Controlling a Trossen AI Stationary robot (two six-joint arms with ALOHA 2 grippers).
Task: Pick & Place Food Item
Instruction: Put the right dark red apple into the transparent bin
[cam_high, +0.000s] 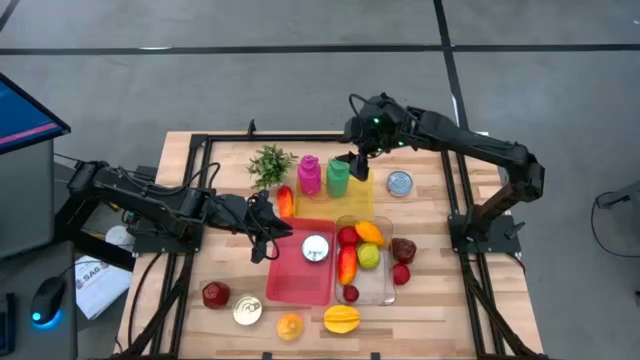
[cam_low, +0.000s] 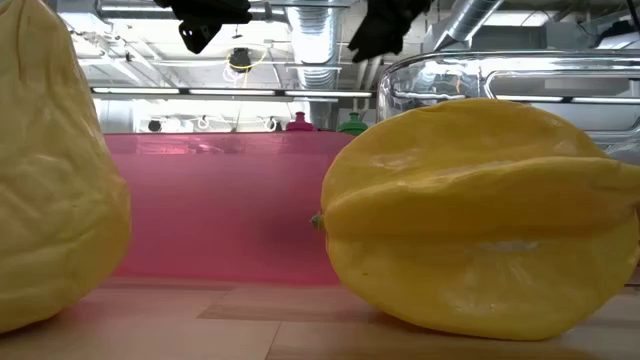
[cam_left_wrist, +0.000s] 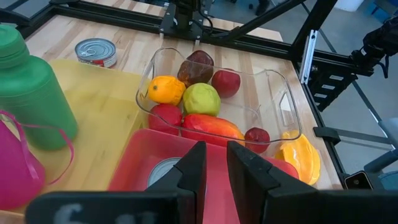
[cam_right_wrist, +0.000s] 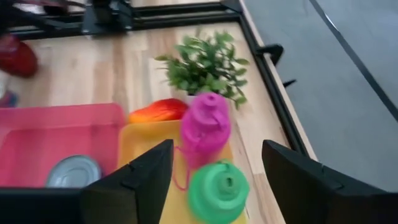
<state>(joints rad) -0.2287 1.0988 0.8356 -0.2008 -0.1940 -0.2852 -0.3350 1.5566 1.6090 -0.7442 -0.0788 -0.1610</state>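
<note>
A clear container (cam_high: 378, 285) holds several fruits: an orange (cam_left_wrist: 166, 89), a green apple (cam_left_wrist: 201, 99), red apples and a long red-orange fruit (cam_left_wrist: 211, 127). A pink bin (cam_high: 297, 280) beside it holds a tin can (cam_high: 316, 248). My left gripper (cam_left_wrist: 215, 167) hovers over the bin's left part, fingers nearly together with nothing between them. My right gripper (cam_right_wrist: 214, 180) is open above the green bottle (cam_right_wrist: 217, 190) and pink bottle (cam_right_wrist: 206, 127), which stand on a yellow tray (cam_high: 352, 200). It touches neither.
On the near table lie a dark red fruit (cam_high: 215, 294), a can (cam_high: 247, 312), an orange (cam_high: 290, 325) and a starfruit (cam_high: 342, 318). A plant (cam_high: 270, 163) and red-orange fruit (cam_high: 285, 200) sit near the tray. A second can (cam_high: 400, 183) and two red fruits (cam_high: 403, 250) lie right.
</note>
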